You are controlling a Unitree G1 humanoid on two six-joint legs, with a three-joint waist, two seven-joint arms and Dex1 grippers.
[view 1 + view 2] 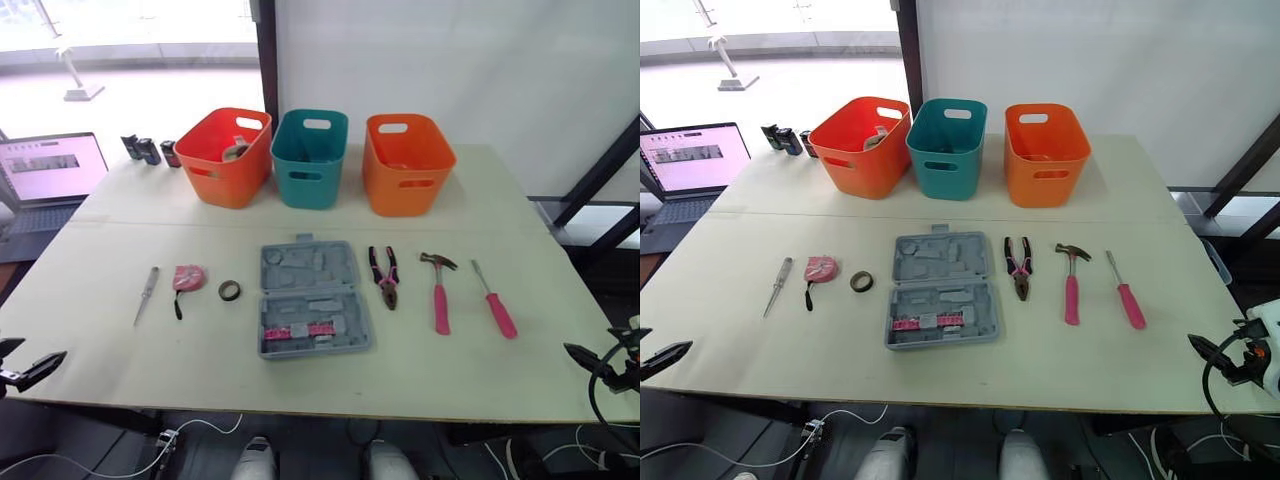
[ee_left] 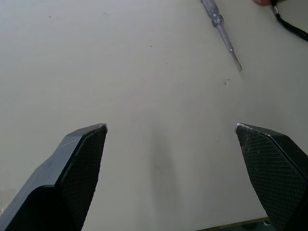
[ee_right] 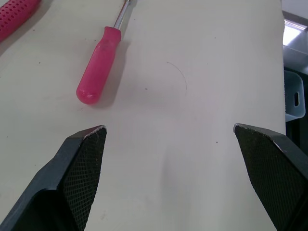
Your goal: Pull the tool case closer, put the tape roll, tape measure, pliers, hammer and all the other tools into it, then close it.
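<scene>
Pale table (image 1: 120, 330), white wall behind; a laptop (image 1: 50, 168) stands off its far-left corner.

Left gripper (image 2: 171, 129): fingers spread wide, nothing between them, hovering over the table's near-left edge. Nearest thing ahead of it is the clear screwdriver (image 1: 146, 294), with bare tabletop between. Past that, toward the middle, lie the tape measure (image 1: 187, 278) and then the tape roll (image 1: 229, 290).

Right gripper (image 3: 168, 129): fingers spread wide, empty, over the near-right edge. Nearest ahead of it is the pink screwdriver (image 3: 98, 72). Beyond that, toward the middle, lie the hammer (image 1: 439, 290) and then the pliers (image 1: 384, 277).

Tool case (image 1: 313, 297): grey, lying open and flat, between the two grippers and farther onto the table, well apart from both. Its near half holds a row of pink and grey pieces (image 1: 298, 330); its far half shows moulded recesses.

Farther off, beyond the case, three baskets stand in a row: orange basket (image 1: 225, 157), teal basket (image 1: 309, 158), second orange basket (image 1: 407, 163). Something lies in the first orange one; I cannot tell what. Small dark items (image 1: 148, 150) stand just beside it, on the left gripper's side.
</scene>
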